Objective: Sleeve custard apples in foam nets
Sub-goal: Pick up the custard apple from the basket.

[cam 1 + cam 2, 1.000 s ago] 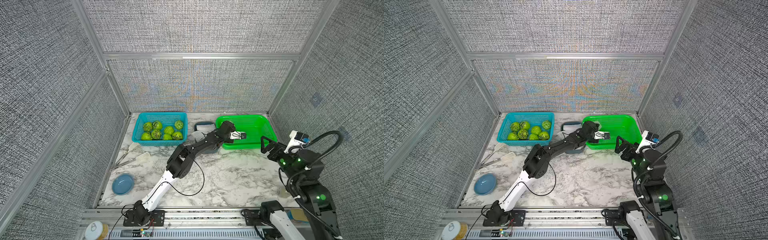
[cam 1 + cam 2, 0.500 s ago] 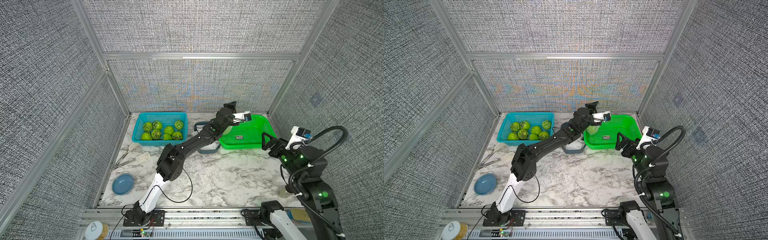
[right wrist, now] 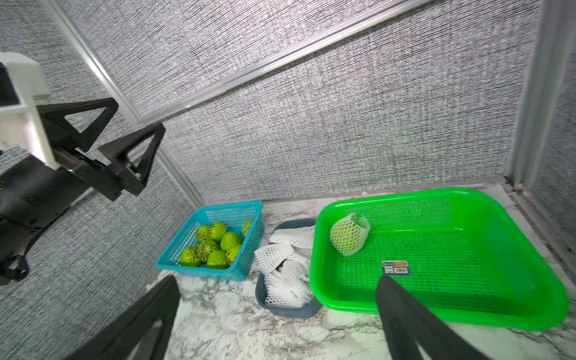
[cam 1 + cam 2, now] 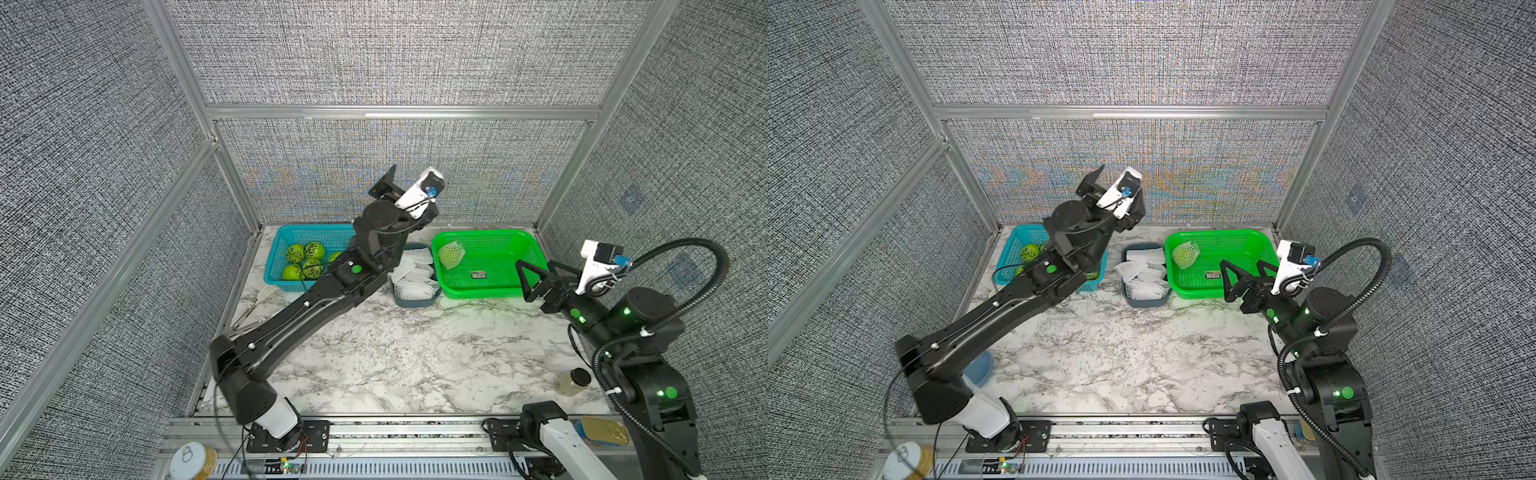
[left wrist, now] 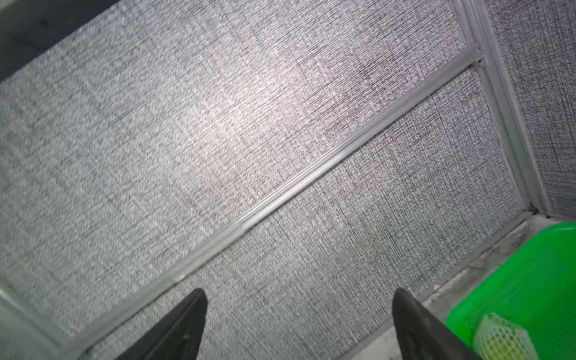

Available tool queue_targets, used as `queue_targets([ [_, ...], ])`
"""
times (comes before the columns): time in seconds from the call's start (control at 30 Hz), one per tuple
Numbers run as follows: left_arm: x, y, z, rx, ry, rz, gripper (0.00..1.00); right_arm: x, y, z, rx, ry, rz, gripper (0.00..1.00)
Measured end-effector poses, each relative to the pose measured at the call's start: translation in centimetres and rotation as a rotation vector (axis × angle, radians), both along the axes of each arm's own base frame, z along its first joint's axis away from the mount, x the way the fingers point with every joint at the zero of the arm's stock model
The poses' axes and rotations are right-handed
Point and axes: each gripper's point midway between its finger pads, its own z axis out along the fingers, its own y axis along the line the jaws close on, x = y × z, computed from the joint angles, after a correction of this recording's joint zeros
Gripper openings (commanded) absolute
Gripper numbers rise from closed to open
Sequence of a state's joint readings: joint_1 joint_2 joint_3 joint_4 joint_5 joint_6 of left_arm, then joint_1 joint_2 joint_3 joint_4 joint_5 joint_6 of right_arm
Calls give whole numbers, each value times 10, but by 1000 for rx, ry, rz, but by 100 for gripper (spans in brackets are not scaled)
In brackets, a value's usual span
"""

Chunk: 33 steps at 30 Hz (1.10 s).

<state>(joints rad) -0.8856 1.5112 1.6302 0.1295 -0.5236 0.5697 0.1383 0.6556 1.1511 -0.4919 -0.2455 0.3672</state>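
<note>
Foam-netted fruit, probably custard apple (image 3: 349, 233), lies in perforated green basket (image 3: 514, 280); left claw (image 5: 299, 293), right claw (image 4: 535, 263) gape.

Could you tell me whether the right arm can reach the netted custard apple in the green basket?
Probably yes: the right gripper hangs open at the edge of the green basket, nothing blocks the netted custard apple, and the left gripper is raised clear.
</note>
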Motion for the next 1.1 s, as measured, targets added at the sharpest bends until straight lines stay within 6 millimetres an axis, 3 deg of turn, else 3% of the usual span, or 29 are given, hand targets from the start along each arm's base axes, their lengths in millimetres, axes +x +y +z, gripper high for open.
queue_targets([
  [0.1,-11,41,-14,-110,109,23,97,8,12,-13,-1,68,67,95],
  [0.23,-3,91,-52,-225,276,124,99,23,29,-43,6,205,150,91],
  [0.47,48,170,-135,-358,557,340,99,39,55,-93,-2,397,237,91],
  [0.63,89,215,-192,-460,735,471,99,51,80,-124,-81,491,290,92],
  [0.73,109,224,-225,-493,827,519,99,61,93,-141,-142,527,307,92],
  [0.9,141,222,-283,-517,960,565,97,76,110,-168,-195,584,336,92],
  [1.0,155,235,-316,-531,1024,636,94,84,125,-173,-199,592,369,92],
  [1.1,171,247,-336,-541,1055,697,94,89,139,-170,-190,573,408,92],
])
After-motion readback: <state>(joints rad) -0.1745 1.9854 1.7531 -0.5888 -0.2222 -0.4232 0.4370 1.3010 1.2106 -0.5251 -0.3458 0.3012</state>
